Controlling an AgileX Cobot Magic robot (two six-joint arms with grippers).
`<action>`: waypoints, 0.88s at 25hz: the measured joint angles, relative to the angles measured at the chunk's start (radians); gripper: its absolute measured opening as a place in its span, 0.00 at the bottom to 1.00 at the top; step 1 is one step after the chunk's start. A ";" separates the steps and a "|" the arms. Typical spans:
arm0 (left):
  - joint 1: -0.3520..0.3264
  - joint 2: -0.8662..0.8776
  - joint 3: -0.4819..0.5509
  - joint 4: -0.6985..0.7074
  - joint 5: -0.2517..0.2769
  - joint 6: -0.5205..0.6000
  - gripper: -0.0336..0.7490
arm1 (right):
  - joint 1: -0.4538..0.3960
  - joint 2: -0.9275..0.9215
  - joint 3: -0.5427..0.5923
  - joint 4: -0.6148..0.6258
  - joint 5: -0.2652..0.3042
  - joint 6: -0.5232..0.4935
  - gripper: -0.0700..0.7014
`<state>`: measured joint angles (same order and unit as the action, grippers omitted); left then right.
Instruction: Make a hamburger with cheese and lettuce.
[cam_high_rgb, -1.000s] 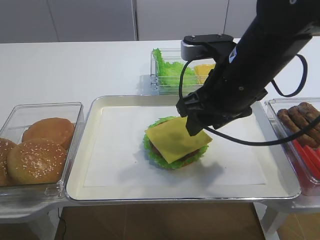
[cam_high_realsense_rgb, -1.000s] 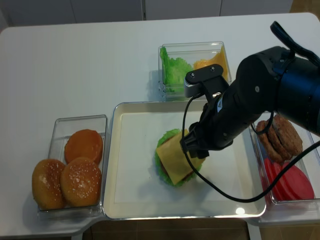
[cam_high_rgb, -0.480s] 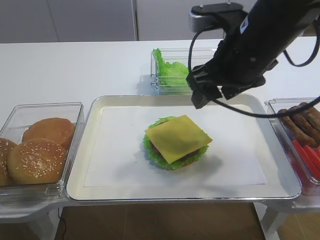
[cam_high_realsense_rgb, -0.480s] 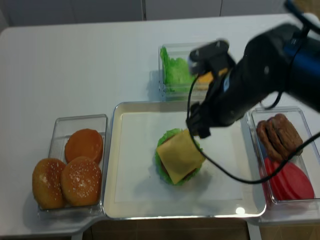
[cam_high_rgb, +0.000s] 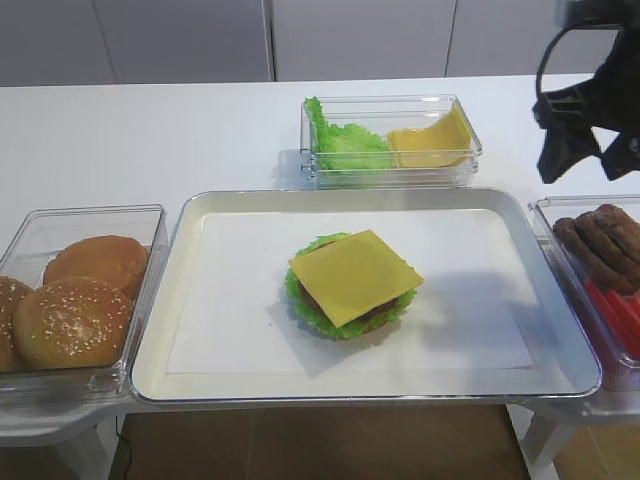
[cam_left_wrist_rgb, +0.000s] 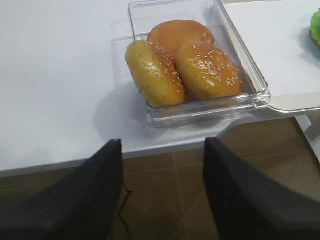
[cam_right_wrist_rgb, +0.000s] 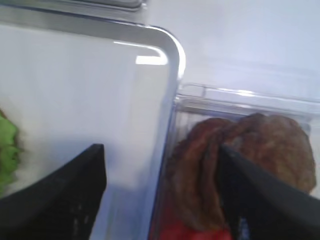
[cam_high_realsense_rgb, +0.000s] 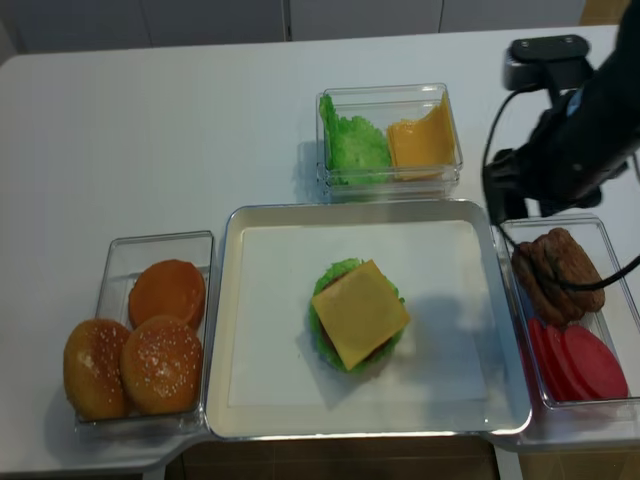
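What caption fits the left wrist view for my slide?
Open left gripper hovers off the table edge before a clear bin of three buns.

A food-prep test station, staged like a kitchen counter: a white table (cam_high_rgb: 150, 140) carries a steel tray (cam_high_rgb: 200, 370) ringed by clear bins (cam_high_realsense_rgb: 390, 95) of buns (cam_high_rgb: 70, 320), patties (cam_high_realsense_rgb: 555, 270) and fillings, with plain pale cabinet panels (cam_high_rgb: 180, 40) behind.

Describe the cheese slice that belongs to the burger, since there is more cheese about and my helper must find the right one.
Start at the big metal tray in the middle of the table. At its centre sits the burger, and the cheese slice lies flat on top of it, above the green lettuce frill. Unlike the bent yellow slices bunched in the clear box behind the tray, it is a single smooth square.
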<state>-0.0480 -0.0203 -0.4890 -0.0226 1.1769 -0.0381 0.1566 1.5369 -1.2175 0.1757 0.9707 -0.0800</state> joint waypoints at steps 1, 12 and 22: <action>0.000 0.000 0.000 0.000 0.000 0.000 0.54 | -0.024 -0.002 0.000 0.000 0.011 0.000 0.74; 0.000 0.000 0.000 0.000 0.000 0.000 0.54 | -0.106 -0.273 0.202 0.000 0.064 0.011 0.68; 0.000 0.000 0.000 0.000 0.000 0.000 0.54 | -0.107 -0.675 0.358 0.000 0.120 0.017 0.67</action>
<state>-0.0480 -0.0203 -0.4890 -0.0226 1.1769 -0.0381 0.0495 0.8614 -0.8597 0.1757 1.0908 -0.0630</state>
